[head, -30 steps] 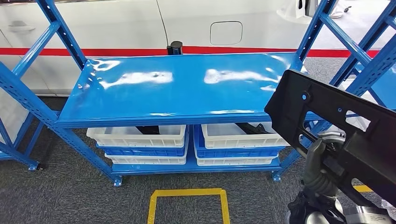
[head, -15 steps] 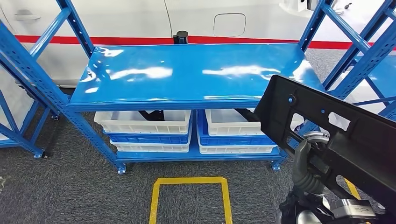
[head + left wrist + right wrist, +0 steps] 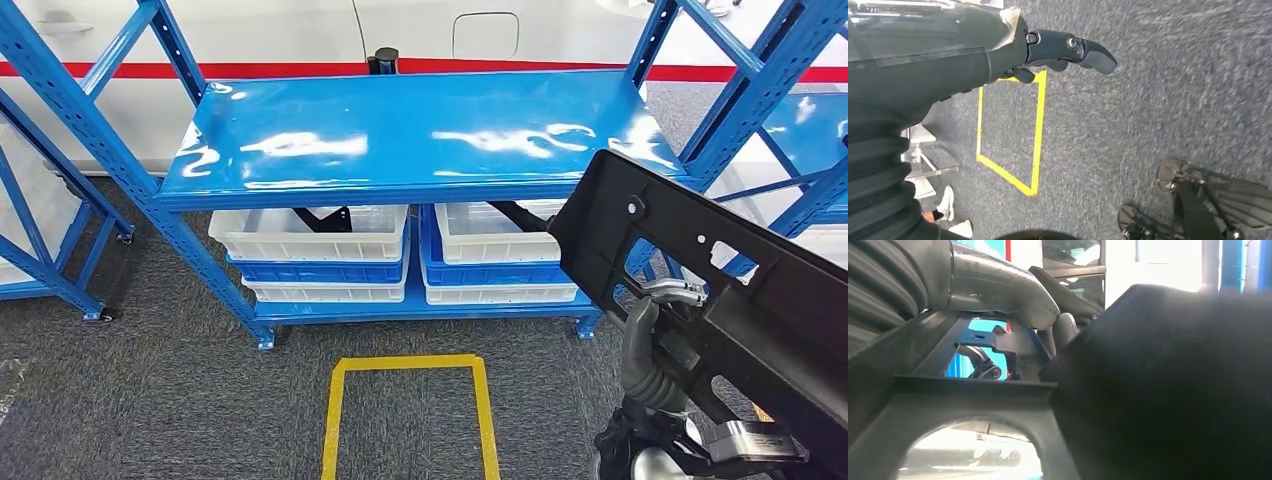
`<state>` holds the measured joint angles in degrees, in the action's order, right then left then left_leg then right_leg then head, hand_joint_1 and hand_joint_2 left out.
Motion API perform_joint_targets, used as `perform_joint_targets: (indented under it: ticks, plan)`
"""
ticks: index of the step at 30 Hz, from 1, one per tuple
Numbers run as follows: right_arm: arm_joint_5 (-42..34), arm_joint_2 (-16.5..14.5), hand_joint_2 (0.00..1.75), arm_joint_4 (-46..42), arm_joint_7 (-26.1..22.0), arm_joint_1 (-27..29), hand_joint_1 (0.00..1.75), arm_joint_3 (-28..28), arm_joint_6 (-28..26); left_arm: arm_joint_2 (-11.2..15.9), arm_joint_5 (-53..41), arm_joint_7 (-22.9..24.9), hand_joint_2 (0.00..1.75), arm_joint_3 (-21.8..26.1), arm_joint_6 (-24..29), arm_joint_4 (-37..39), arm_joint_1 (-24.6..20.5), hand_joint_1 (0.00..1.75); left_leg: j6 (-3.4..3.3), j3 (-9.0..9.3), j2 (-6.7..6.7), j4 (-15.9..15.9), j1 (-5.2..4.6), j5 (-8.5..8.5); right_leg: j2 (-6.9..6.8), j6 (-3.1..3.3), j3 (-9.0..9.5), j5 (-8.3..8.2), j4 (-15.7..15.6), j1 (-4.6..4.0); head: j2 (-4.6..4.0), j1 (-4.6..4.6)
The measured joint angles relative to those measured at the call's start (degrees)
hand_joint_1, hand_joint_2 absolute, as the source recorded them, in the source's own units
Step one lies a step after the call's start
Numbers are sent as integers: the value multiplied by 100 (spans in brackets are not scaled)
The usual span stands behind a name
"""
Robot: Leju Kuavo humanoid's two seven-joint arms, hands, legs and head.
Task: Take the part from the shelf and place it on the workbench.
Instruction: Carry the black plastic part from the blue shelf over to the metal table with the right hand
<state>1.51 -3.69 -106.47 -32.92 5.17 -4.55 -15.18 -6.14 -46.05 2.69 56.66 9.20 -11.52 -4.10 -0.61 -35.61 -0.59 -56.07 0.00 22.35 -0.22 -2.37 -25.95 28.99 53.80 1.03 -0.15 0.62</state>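
The part (image 3: 720, 290) is a large flat black plastic panel with cut-outs, tilted at the right of the head view. My right hand (image 3: 655, 350) grips it from below, with the thumb (image 3: 1003, 290) pressed over a rib of the part (image 3: 1158, 390) in the right wrist view. The glossy blue top of the workbench (image 3: 420, 130) lies ahead and to the left of the part, bare. My left hand (image 3: 1058, 50) hangs over grey carpet with its fingers stretched out and nothing in them.
Below the blue top sit two stacks of white and blue bins (image 3: 310, 240), (image 3: 495, 240). Blue rack uprights (image 3: 90, 130), (image 3: 740, 90) flank it. A yellow taped square (image 3: 410, 365) marks the carpet in front. A person's white shoes (image 3: 948, 205) stand nearby.
The whole picture has shifted: the camera moved, and the rack now sits higher in the frame. The part stays held in my right hand.
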Motion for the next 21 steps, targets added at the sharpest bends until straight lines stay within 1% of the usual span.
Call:
perform_joint_targets:
  ticks: [1, 2, 3, 4, 5, 6, 7, 8, 9, 10, 11, 12, 13, 14, 15, 16, 17, 18, 19, 20, 21]
  plan:
    - [-3, -5, 175, 1, 0, -3, 175, 5, 9, -16, 0, -1, 175, 3, 11, 0, 8, 0, 31, -71, 15, -151, 7, 170, -4, 59, -52, -62, -16, 33, -1, 17]
    - [-5, -12, 175, 1, 1, -8, 175, 9, 14, -28, 0, -2, 175, 5, 19, 0, 11, 0, 60, -177, 32, -440, 21, 430, -10, 108, -96, -113, -19, 60, -1, 31]
    - [-7, -16, 175, 2, 1, -9, 175, 13, 18, -40, 0, -2, 175, 7, 22, 0, 13, 0, 87, -298, 46, -835, 30, 711, -17, 140, -161, -154, -9, 49, 0, 48]
    - [-9, -20, 175, 5, 2, -7, 175, 17, 22, -48, 0, -2, 175, 8, 22, 0, 16, 0, 111, -413, 56, -1248, 44, 935, -26, 151, -221, -187, 6, 46, 0, 56]
    - [-9, -23, 175, 9, 2, -7, 175, 20, 30, -52, 0, -2, 175, 9, 21, 0, 17, 0, 132, -470, 60, -1545, 57, 1046, -33, 145, -277, -213, 28, 44, 0, 55]
    - [-8, -26, 175, 14, 2, -6, 175, 23, 40, -56, -1, -2, 175, 9, 13, 0, 18, 0, 148, -430, 60, -1633, 72, 1037, -36, 135, -327, -231, 58, 48, 0, 57]
    - [-4, -29, 175, 19, 2, -6, 175, 26, 52, -60, -3, -2, 175, 10, 0, 0, 19, 0, 160, -274, 59, -1478, 89, 922, -37, 124, -371, -241, 96, 56, 0, 59]
    - [2, -32, 175, 21, 3, -7, 175, 28, 61, -63, -8, -3, 175, 9, -17, 0, 18, 0, 167, -26, 59, -1120, 109, 746, -36, 114, -408, -244, 144, 66, 0, 62]
    - [8, -36, 175, 22, 3, -6, 175, 31, 67, -69, -13, -6, 175, 9, -40, 1, 17, 0, 170, 216, 66, -734, 124, 631, -35, 103, -449, -240, 190, 70, 1, 65]
    - [15, -40, 175, 22, 5, -7, 175, 35, 69, -75, -20, -13, 175, 8, -59, 2, 18, 0, 159, 400, 80, -417, 124, 545, -35, 84, -493, -241, 237, 59, 1, 67]
    - [20, -46, 175, 22, 6, 0, 175, 38, 74, -82, -26, -25, 175, 7, -77, 2, 19, 0, 146, 492, 93, -234, 116, 519, -35, 54, -533, -252, 271, 48, 1, 67]
    - [25, -50, 175, 22, 6, 11, 175, 41, 84, -89, -31, -40, 175, 7, -105, 3, 22, 0, 130, 502, 106, -190, 96, 543, -36, 11, -569, -273, 284, 39, 1, 69]
    - [27, -51, 175, 22, 7, 26, 175, 43, 104, -91, -30, -60, 175, 7, -145, 2, 25, 0, 104, 490, 110, -177, 76, 517, -35, -38, -590, -306, 286, 36, 2, 72]
    - [26, -51, 175, 22, 5, 42, 175, 44, 138, -93, -21, -85, 175, 8, -206, 2, 25, 0, 65, 478, 99, -138, 81, 495, -33, -81, -615, -318, 284, 37, 2, 70]
    - [17, -46, 175, 23, 4, 52, 175, 46, 181, -95, 2, -118, 175, 13, -293, 2, 22, 0, 9, 459, 87, -97, 81, 458, -28, -103, -656, -280, 314, 40, 2, 71]
    - [3, -40, 175, 25, 1, 58, 175, 49, 233, -94, 33, -159, 175, 20, -393, 2, 16, 0, -62, 427, 71, -53, 87, 410, -20, -95, -728, -165, 432, 36, 2, 57]
    - [-13, -32, 175, 30, -2, 60, 175, 50, 284, -93, 68, -201, 175, 34, -503, 1, 10, 0, -125, 384, 54, -15, 93, 358, -13, -65, -827, 27, 668, 29, 2, 44]
    - [-26, -21, 175, 39, -5, 62, 175, 52, 328, -92, 102, -238, 175, 53, -613, 1, 6, 0, -169, 322, 44, -14, 79, 306, -6, -28, -936, 256, 1002, 29, 2, 34]
    - [-35, -10, 175, 52, -8, 64, 175, 58, 365, -90, 133, -268, 175, 76, -719, 0, 5, 0, -196, 255, 33, -15, 70, 251, -1, -8, -1042, 469, 1397, 26, 2, 22]
    - [-38, 2, 175, 69, -10, 66, 175, 70, 392, -90, 157, -293, 175, 101, -815, 0, 6, 0, -203, 185, 24, -17, 60, 192, 1, -21, -1101, 595, 1732, 25, 2, 22]
    - [-40, 12, 175, 86, -13, 68, 175, 82, 413, -89, 176, -312, 175, 123, -895, 0, 7, 0, -202, 112, 15, -19, 53, 131, 1, -61, -1093, 611, 1919, 25, 2, 22]
